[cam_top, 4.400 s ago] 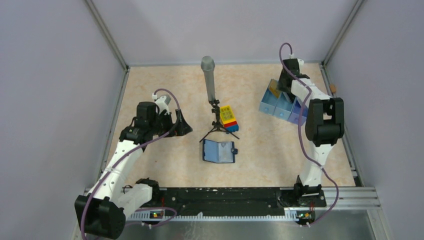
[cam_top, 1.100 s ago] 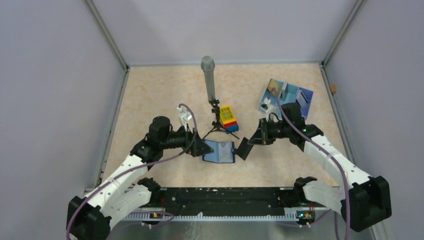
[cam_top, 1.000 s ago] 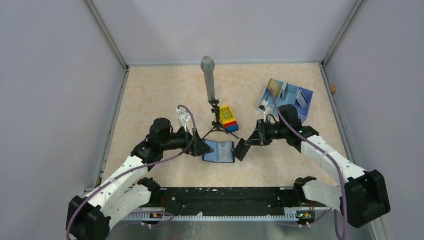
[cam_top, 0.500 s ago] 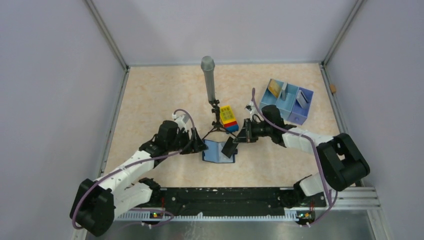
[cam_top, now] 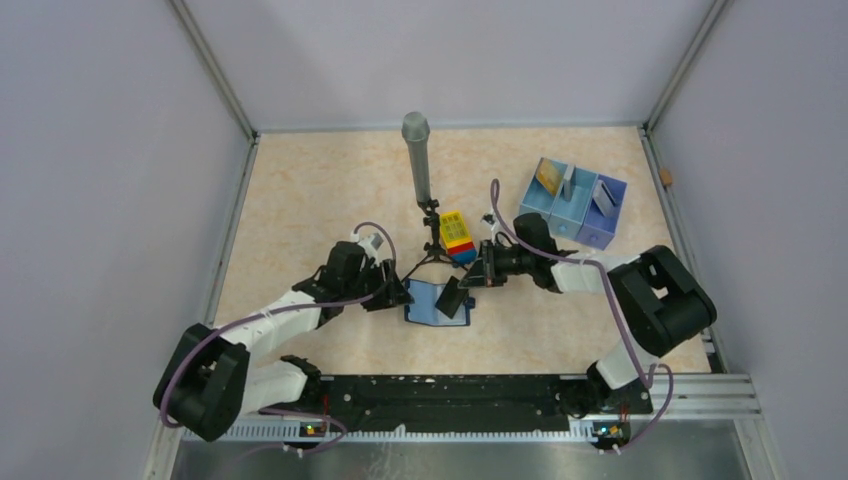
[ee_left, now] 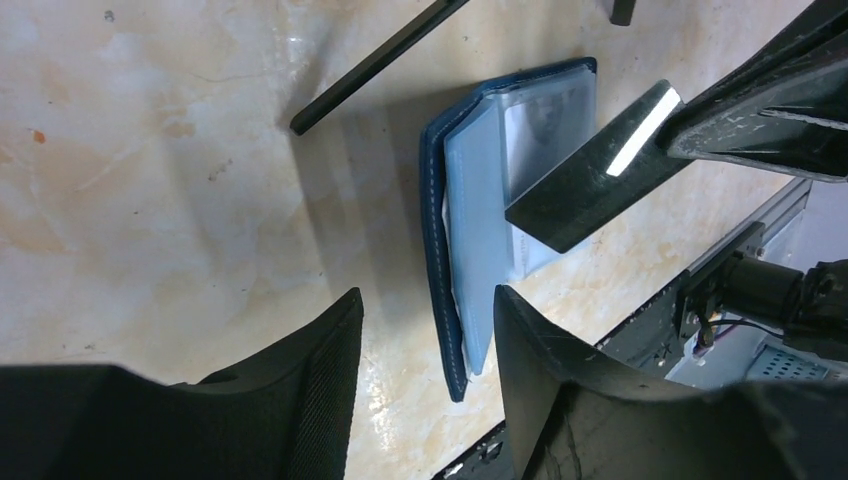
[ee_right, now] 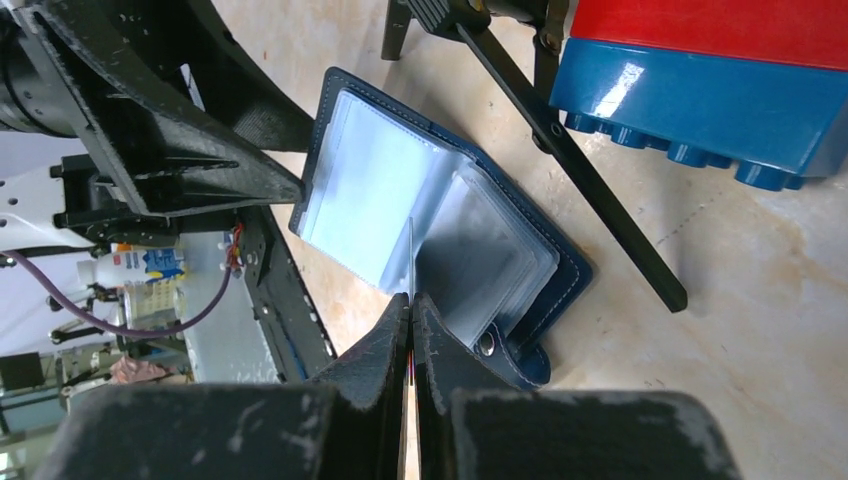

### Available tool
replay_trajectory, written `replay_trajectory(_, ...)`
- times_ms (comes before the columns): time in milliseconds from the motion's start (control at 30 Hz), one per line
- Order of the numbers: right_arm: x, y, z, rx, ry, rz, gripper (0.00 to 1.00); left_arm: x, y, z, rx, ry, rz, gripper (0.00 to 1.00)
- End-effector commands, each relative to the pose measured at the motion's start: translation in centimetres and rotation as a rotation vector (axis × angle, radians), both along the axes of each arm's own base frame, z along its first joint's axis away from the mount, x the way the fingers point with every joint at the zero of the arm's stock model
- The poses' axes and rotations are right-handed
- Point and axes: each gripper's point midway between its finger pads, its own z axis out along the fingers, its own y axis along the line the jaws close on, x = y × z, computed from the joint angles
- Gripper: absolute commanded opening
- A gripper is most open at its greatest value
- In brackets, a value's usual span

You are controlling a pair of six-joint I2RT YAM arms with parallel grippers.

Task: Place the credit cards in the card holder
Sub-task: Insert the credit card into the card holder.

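Observation:
The navy card holder (cam_top: 432, 305) lies open on the table, its pale blue slots facing up. My right gripper (cam_top: 470, 284) is shut on a dark credit card (cam_top: 453, 296), which it holds tilted over the holder's right half. In the right wrist view that card (ee_right: 411, 262) is edge-on, its tip at the clear sleeves of the card holder (ee_right: 380, 195). My left gripper (cam_top: 400, 295) is low at the holder's left edge. Its jaws stand apart on either side of that edge (ee_left: 440, 250), with a gap on both sides. A gold card (cam_top: 547, 176) and a pale card (cam_top: 603, 197) stand in the tray.
A pale blue three-compartment tray (cam_top: 578, 218) sits at the back right. A microphone on a tripod (cam_top: 417, 160) stands just behind the holder, its black legs reaching close to it. A yellow-topped toy brick block (cam_top: 458, 236) is beside the tripod.
My right gripper has carried the dark card leftwards from beside the holder to over it. My left gripper has slid to the holder's left edge and its jaws have narrowed.

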Motion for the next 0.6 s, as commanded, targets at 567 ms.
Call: replay_trajectory(567, 0.5, 2.2, -0.3, 0.056, 0.003, 0.033, 0.0, 0.6, -0.3, -2.7, 0.012, 0.022, -0.014, 0.24)
